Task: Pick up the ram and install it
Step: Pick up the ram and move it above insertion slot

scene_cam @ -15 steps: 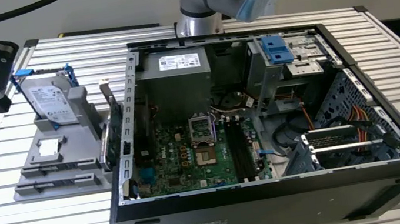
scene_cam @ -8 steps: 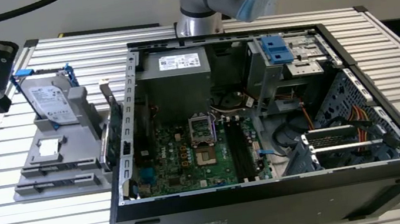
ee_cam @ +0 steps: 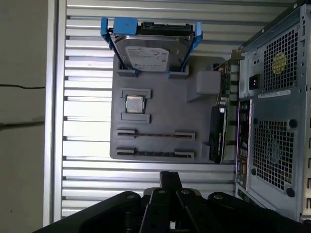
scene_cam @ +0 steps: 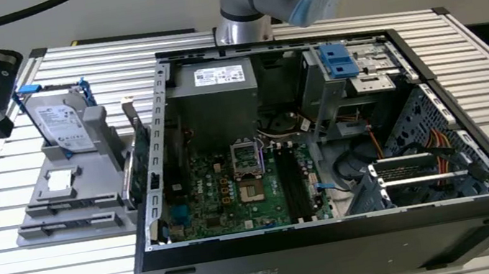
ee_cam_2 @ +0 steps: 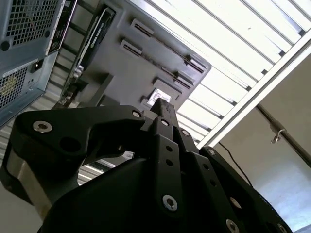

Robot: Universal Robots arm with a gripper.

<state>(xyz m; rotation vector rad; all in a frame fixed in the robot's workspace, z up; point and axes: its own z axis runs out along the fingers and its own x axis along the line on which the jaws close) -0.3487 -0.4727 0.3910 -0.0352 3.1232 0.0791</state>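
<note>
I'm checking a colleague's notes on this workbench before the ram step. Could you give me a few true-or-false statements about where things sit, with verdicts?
1. The hard drive stands upright in the gray holder. True.
2. The computer case is closed up. False: its side is open, showing the motherboard.
3. The gripper is inside the case. False: it hangs outside it, near the holder, at the exterior view's left.
4. A green card stands on edge between the holder and the case. True.
5. A small square chip lies on the holder. True.
</note>
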